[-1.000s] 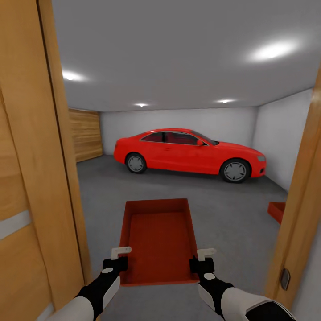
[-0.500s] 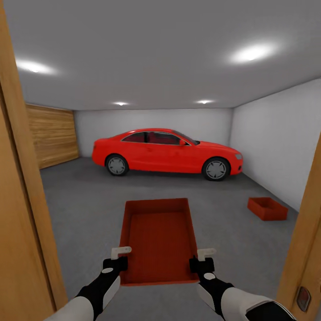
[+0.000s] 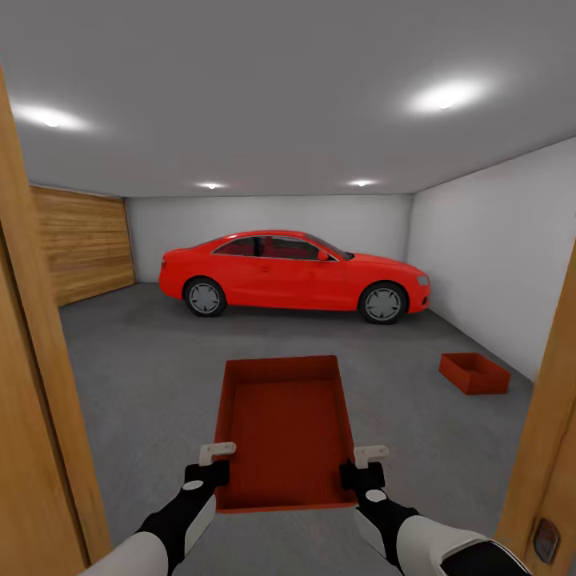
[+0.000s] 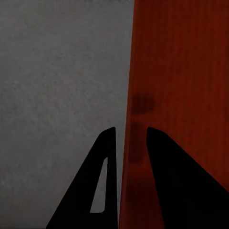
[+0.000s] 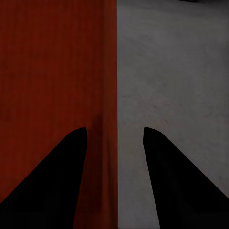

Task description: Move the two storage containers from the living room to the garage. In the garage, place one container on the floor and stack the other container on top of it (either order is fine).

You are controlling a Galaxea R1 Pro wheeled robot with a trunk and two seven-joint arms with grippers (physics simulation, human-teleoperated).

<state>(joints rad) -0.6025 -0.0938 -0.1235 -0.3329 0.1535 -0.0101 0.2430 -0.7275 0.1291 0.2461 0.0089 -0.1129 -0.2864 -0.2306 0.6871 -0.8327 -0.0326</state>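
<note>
Carefully now: both grippers, left gripper (image 3: pixel 214 464) and right gripper (image 3: pixel 362 466), pinch the carried container's (image 3: pixel 286 432) side walls. Its twin, the other container (image 3: pixel 474 373), waits on the garage floor (image 3: pixel 144 376) rightward. Door frame (image 3: pixel 36 384) edges look close; a bump could loosen those grips.

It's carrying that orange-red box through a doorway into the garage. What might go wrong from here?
1. Each end effector, left and right, pinches only a thin side wall of the carried orange-red topless box, so it might slip or tilt.
2. The wooden door frame stands close on both sides and might catch an arm.
3. Stacking on the second orange-red box, lying on the grey concrete floor, needs careful alignment.
</note>
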